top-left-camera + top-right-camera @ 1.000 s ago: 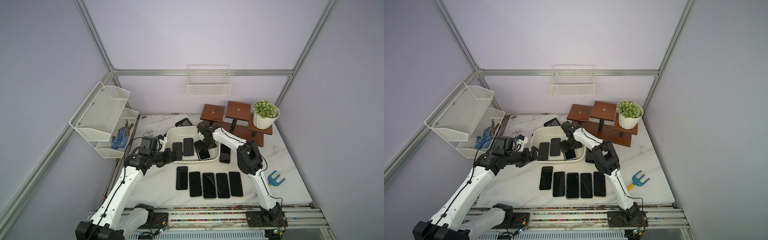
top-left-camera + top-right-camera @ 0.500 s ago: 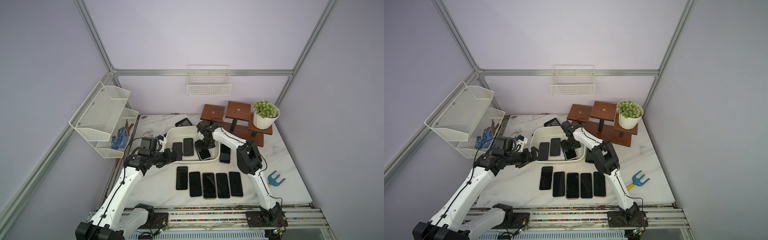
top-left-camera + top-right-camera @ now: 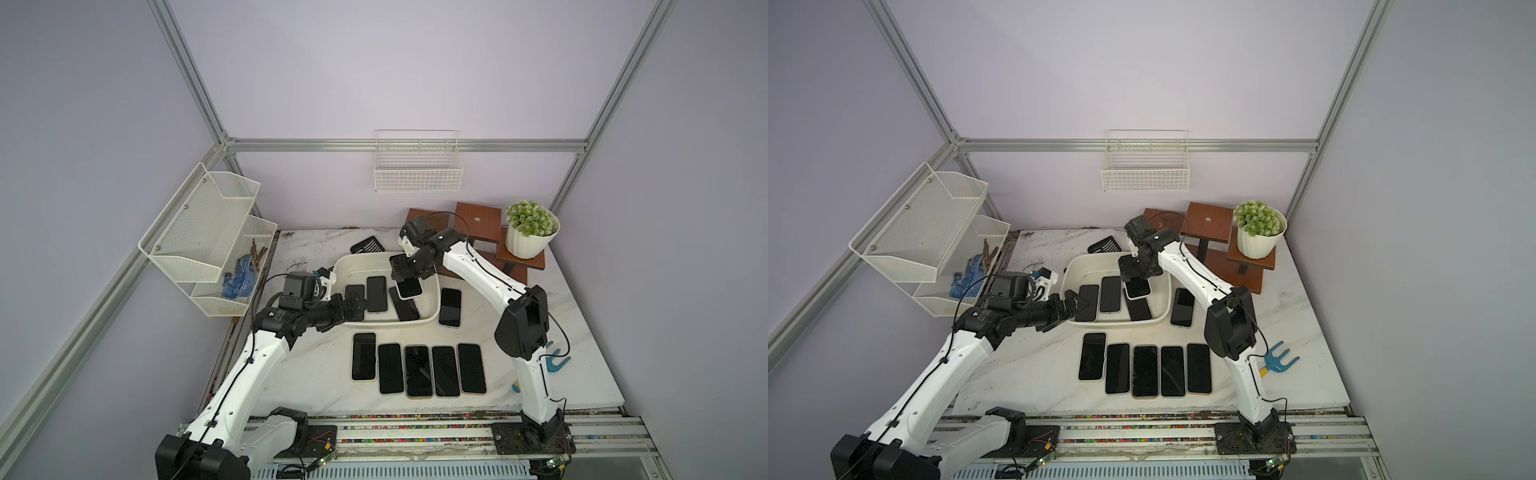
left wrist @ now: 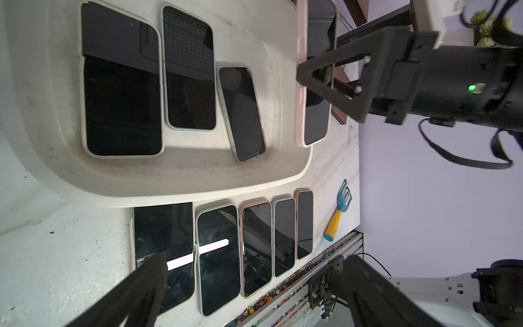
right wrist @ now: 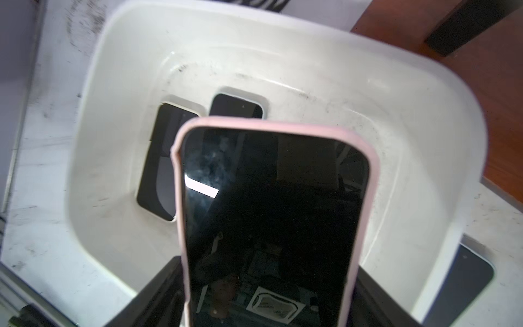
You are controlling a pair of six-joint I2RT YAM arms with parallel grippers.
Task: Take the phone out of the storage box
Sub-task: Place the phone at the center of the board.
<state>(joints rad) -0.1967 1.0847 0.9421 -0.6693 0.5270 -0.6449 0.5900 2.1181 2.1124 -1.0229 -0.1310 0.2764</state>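
The storage box [image 3: 360,260] [image 3: 1083,262] is a shallow white tub at the middle of the table. My right gripper [image 3: 409,279] [image 3: 1137,277] [image 5: 266,283] is shut on a pink-cased phone [image 3: 409,288] [image 3: 1137,288] [image 4: 314,119] [image 5: 271,212], gripping its long edges. The phone hangs screen-up over the right part of the box [image 5: 311,85], clear of the floor. Three more phones [image 4: 121,85] lie flat inside the box [image 4: 198,175]. My left gripper [image 3: 353,305] [image 3: 1073,305] [image 4: 254,259] stands open and empty at the box's near left rim.
Several phones [image 3: 417,370] lie in a row in front of the box, and one more [image 3: 450,307] lies to its right. A blue hand rake [image 3: 552,361], wooden stands [image 3: 478,220] with a plant pot [image 3: 532,232], a mesh rack [image 3: 208,232] and a wire basket [image 3: 417,166] ring the table.
My right gripper has closed on the pink-cased phone and raised it off the box floor. The left arm has barely moved.
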